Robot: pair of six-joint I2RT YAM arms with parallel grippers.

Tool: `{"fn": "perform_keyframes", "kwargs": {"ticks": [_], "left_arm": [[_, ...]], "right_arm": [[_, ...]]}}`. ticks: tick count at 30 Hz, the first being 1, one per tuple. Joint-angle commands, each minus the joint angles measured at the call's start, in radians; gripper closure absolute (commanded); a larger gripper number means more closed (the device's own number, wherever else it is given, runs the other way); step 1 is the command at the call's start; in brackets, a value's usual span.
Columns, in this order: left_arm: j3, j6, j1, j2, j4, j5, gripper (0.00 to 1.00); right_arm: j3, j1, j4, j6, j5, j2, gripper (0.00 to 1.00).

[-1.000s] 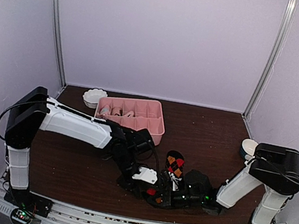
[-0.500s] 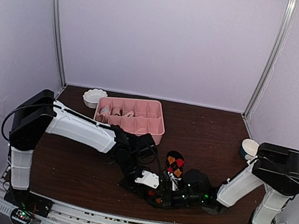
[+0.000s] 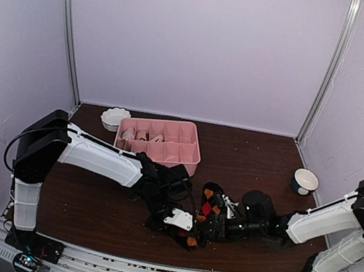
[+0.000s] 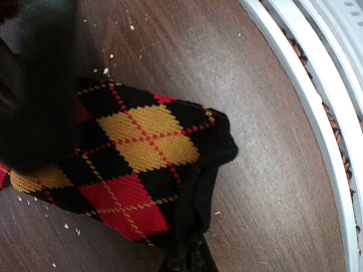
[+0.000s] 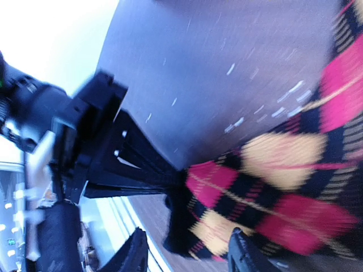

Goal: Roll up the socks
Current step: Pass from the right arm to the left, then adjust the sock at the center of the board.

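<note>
A black sock with red, orange and yellow argyle diamonds lies on the dark wood table near the front edge. It fills the left wrist view and the right wrist view. My left gripper is shut on the sock's black edge. My right gripper is open, and its two fingertips straddle the same end of the sock. The left gripper's black fingers show there, pinching the sock's edge. Cream-white socks lie in the pink tray.
The pink compartment tray stands behind the grippers, with a white scalloped bowl at its left. A small white bowl stands at the right. The metal front rail runs close to the sock.
My right arm has dropped its elbow and stretched out low, its gripper shifting slightly back and right along the sock. The small bowl at the right now shows fully. My left gripper closed.
</note>
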Motion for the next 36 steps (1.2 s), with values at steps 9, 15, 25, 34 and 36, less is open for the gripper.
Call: {"fn": "perform_keyframes", "kwargs": {"ticks": [9,15,25,34,36], "left_arm": [[-0.066,-0.049,0.024,-0.100,-0.096,-0.045,1.00],[-0.091,-0.048,0.034,-0.124,-0.124,-0.052,1.00],[-0.088,-0.037,0.049,-0.139,-0.177,0.000,1.00],[-0.050,-0.059,0.049,-0.117,-0.218,0.059,1.00],[-0.018,-0.073,0.049,-0.090,-0.226,0.073,1.00]], "right_arm": [[0.315,-0.208,-0.664,-0.329,0.165,-0.069,0.86],[0.434,-0.204,-0.741,-0.341,0.235,0.142,1.00],[0.519,-0.195,-0.790,-0.367,0.311,0.282,1.00],[0.733,-0.156,-0.862,-0.383,0.320,0.402,1.00],[0.753,-0.148,-0.860,-0.383,0.321,0.414,1.00]]}}
